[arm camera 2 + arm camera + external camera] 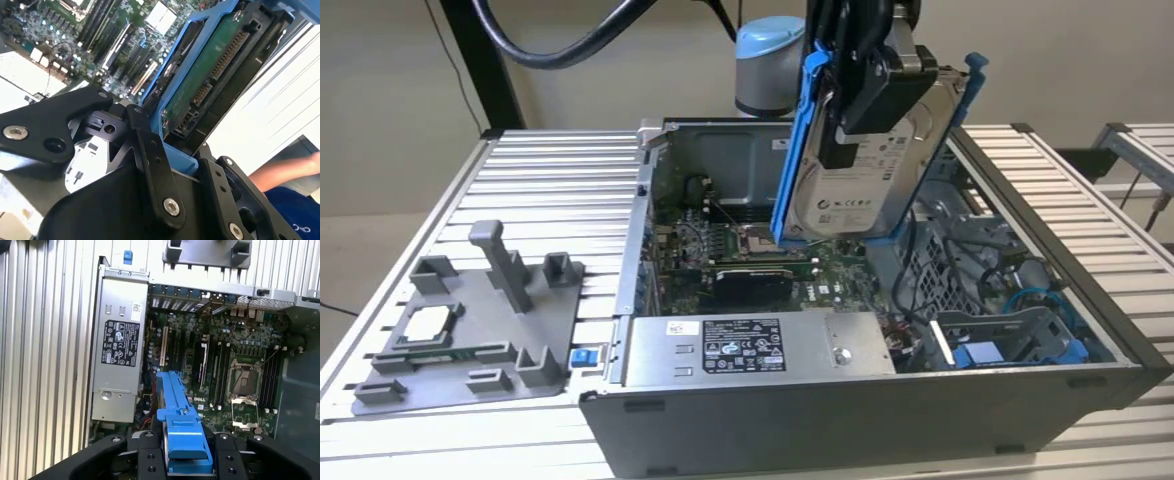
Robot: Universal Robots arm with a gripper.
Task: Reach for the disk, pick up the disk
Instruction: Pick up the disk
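Item: disk (861, 175), blue side rails, label facing exterior camera. Position: upright, lifted clear above open computer case (1067, 300), over motherboard (220, 360). My gripper (874, 100): fingers closed on disk's upper end, apparently across rail (182, 435). Power-supply box (754, 345) at case front. Grey fixture tray (467, 320) on table, exterior view's left.

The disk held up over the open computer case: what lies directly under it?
Under the disk, shut in the gripper, lies the green motherboard with its processor socket. The disk hides part of the board in the exterior view.
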